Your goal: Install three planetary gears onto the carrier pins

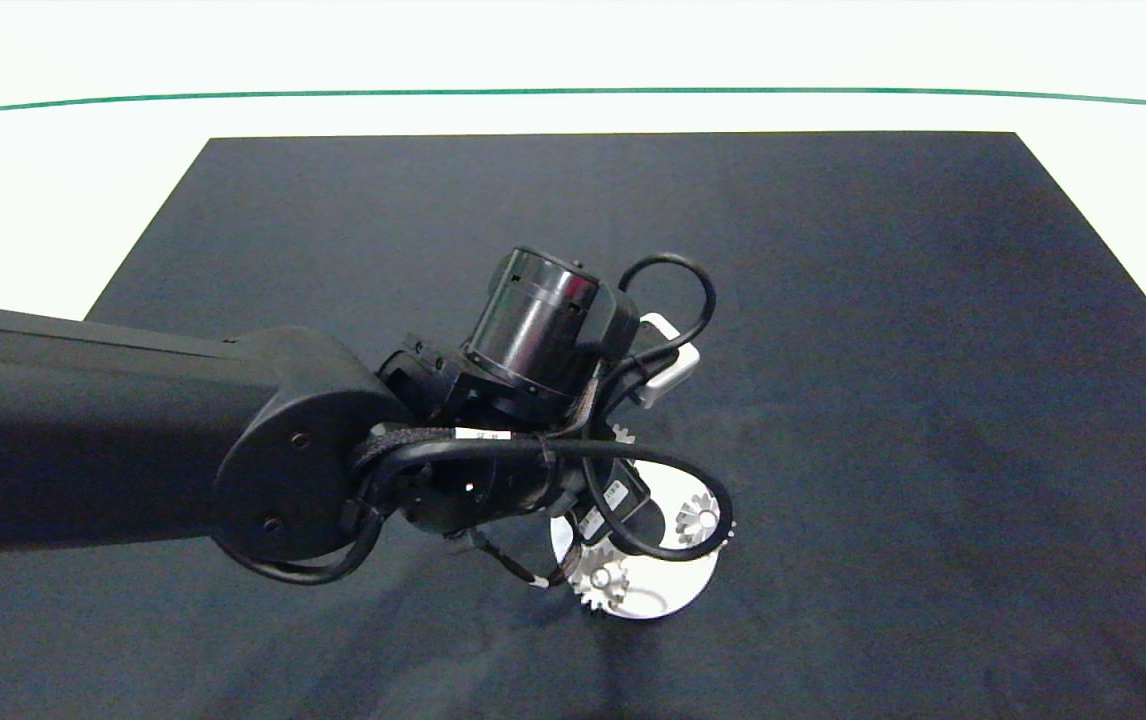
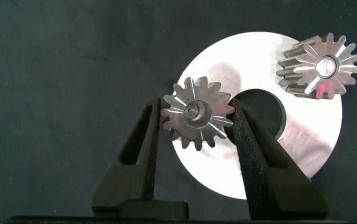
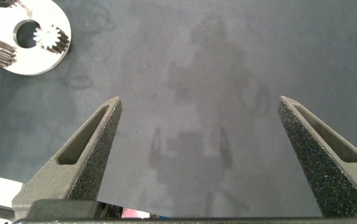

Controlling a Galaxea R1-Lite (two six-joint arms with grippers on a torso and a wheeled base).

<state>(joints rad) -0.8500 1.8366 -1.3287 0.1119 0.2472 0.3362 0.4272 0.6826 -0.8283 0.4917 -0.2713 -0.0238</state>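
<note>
Nearest the head camera, the flat white ring-shaped disc (image 1: 678,590) with a large centre hole lies on the dark mat (image 1: 933,350), close to the mat's near edge; two small silvery toothed spur gears sit on it in this view, the near gear (image 1: 601,582) at the disc's front rim and the right-hand gear (image 1: 701,517) at its right rim, each with a pale pin end showing in its centre hole; a few teeth of a third gear (image 1: 622,434) show beyond the wrist. The dark left arm (image 1: 133,440) enters from the left and its wrist hangs directly above the disc, hiding much of it. In the left wrist view the left gripper (image 2: 198,119) has its two grey fingers (image 2: 253,155) closed part-way on a silvery gear (image 2: 197,118), one pad against each side of its teeth; that gear stands over the disc's (image 2: 303,149) edge beside the centre hole, and whether it is fully seated on a pin cannot be told; a second gear (image 2: 320,65) sits on a pin at the disc's rim, apart from the fingers. The right gripper (image 3: 200,109) is well apart from the disc (image 3: 38,53), fingers (image 3: 94,149) spread wide with nothing between them, above bare mat; two gears (image 3: 52,38) show on the distant disc in that view. Farthest off, the pale table surface (image 1: 53,180) surrounds the mat, crossed by a thin green line (image 1: 573,91).
</note>
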